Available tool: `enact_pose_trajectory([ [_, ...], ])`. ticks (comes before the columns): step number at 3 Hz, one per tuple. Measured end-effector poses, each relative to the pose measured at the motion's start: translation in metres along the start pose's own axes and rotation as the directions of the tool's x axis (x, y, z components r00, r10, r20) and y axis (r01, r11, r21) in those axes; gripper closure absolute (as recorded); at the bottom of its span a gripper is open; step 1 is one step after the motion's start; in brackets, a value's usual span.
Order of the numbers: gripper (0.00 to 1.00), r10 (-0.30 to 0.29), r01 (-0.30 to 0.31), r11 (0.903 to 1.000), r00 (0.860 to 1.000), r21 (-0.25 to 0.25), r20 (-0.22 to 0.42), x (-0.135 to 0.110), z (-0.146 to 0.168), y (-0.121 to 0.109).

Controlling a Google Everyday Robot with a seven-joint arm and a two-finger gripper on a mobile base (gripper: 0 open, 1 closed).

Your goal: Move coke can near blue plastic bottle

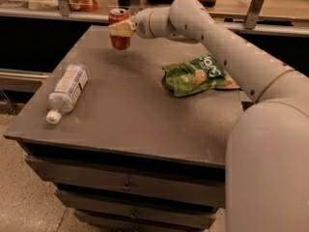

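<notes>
Over the far side of the table [145, 129], clamped in the gripper [120, 30], the coke can [119, 42], upright, middle hidden behind a pale finger [123, 28], base clear of the tabletop, well apart from the blue plastic bottle [67, 92] lying sideways near the front-left edge.

The can [119, 41] is seen as thin metal: glossy red lacquer on the body, bare silver at the top. It is clasped at the far edge of the table [125, 105] by the gripper [120, 29], whose pale cream finger looks like matt plastic. The arm [227, 47] is cased in smooth off-white plastic with a soft sheen. The bottle [68, 90] is shown as clear, faintly blue plastic wrapped in a pale label and closed with a matt white cap [53, 116]. The table top is finished dull and grey-brown, faintly scuffed, and the drawers [125, 185] below are matched to it. The bag [198, 75] is made of crinkled, shiny green film.
</notes>
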State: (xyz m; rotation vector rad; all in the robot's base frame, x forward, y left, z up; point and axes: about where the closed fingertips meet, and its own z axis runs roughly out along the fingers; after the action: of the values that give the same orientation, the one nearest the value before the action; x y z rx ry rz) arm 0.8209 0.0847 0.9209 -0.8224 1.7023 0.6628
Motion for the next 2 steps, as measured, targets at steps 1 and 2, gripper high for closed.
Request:
enact_pose_trajectory([
  [1, 1.0, 0.03, -0.029, 0.9995, 0.999, 0.009, -0.028, -0.002, -0.034, 0.0],
  [2, 1.0, 0.053, -0.054, 0.9982, 0.997, -0.026, -0.052, -0.001, -0.058, 0.02],
])
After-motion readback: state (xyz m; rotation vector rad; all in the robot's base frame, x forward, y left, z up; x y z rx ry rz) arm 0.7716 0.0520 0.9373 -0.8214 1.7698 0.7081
